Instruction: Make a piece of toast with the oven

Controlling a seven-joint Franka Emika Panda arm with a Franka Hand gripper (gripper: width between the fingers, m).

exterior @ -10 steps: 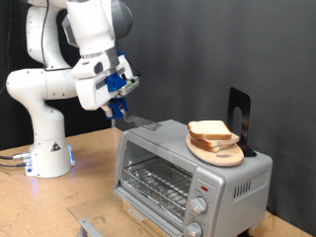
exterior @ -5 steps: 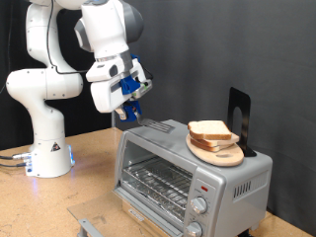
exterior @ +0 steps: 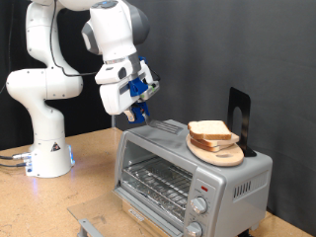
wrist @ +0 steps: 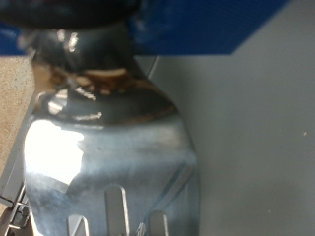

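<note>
The silver-grey oven [exterior: 188, 170] stands on the wooden table with its glass door open and the wire rack showing inside. Two slices of toast bread [exterior: 209, 130] lie stacked on a round wooden board [exterior: 219, 151] on the oven's top. My gripper [exterior: 134, 107] is above the oven's top corner on the exterior view's left, shut on the handle of a slotted metal spatula [exterior: 161, 125]. The spatula's blade points towards the bread and stops short of it. In the wrist view the spatula blade [wrist: 108, 157] fills the frame over the grey oven top [wrist: 256, 147].
A black stand [exterior: 239, 117] rises behind the board on the oven. The arm's white base [exterior: 44, 153] sits at the exterior view's left on the table [exterior: 89, 188]. A grey metal handle is at the open oven door's front edge.
The gripper with the spatula has moved towards the exterior view's right, nearer the bread. The bread, the board and the oven have not moved.
</note>
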